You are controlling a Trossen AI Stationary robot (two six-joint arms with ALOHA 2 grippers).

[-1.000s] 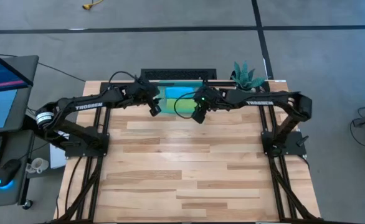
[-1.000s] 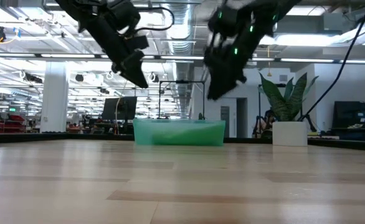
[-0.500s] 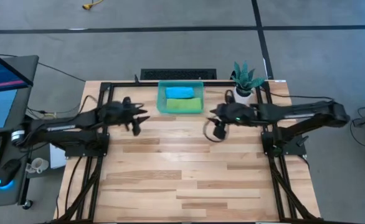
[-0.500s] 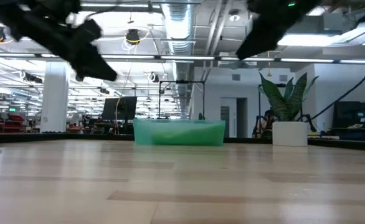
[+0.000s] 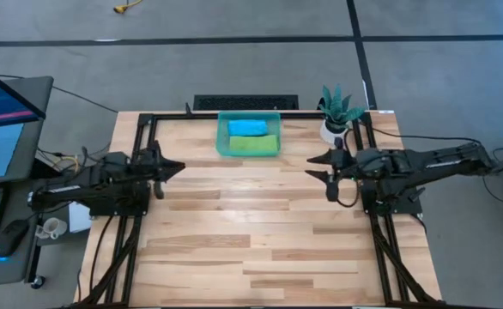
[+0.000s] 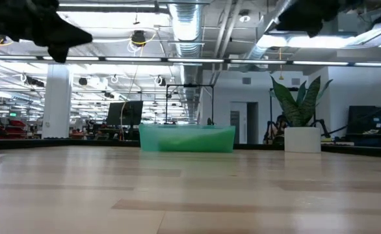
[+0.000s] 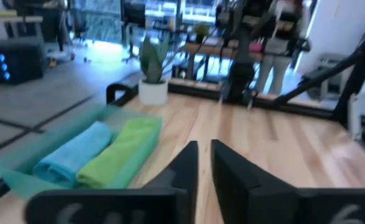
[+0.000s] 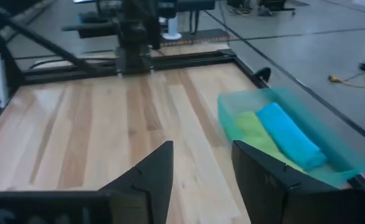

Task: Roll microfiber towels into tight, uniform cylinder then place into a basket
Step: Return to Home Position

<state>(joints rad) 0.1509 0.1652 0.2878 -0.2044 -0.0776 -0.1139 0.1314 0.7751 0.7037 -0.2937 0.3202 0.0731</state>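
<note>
The teal basket (image 5: 221,137) stands at the table's far middle. Two rolled microfiber towels lie side by side on its floor: the blue towel (image 5: 247,127) on the far side, the green towel (image 5: 251,144) on the near side. Both also show in the left wrist view, as the blue towel (image 7: 76,155) and the green towel (image 7: 120,155). My left gripper (image 5: 176,167) hovers over the table's left part, pointing level toward the middle, its fingers almost together and holding nothing. My right gripper (image 5: 318,168) hovers over the right part, open and holding nothing (image 8: 201,168).
A white pot with a green plant (image 5: 337,120) stands at the far right corner, beside the basket's right end. Bare wooden tabletop (image 5: 251,232) stretches between the two arms and toward the near edge. A desk with a monitor (image 5: 3,112) stands left of the table.
Both grippers have drawn back from above the basket, the left toward the table's left edge, the right toward its right edge. Both have tipped up from pointing down to nearly level. The left fingers have come together. The two rolled towels stay in the basket.
</note>
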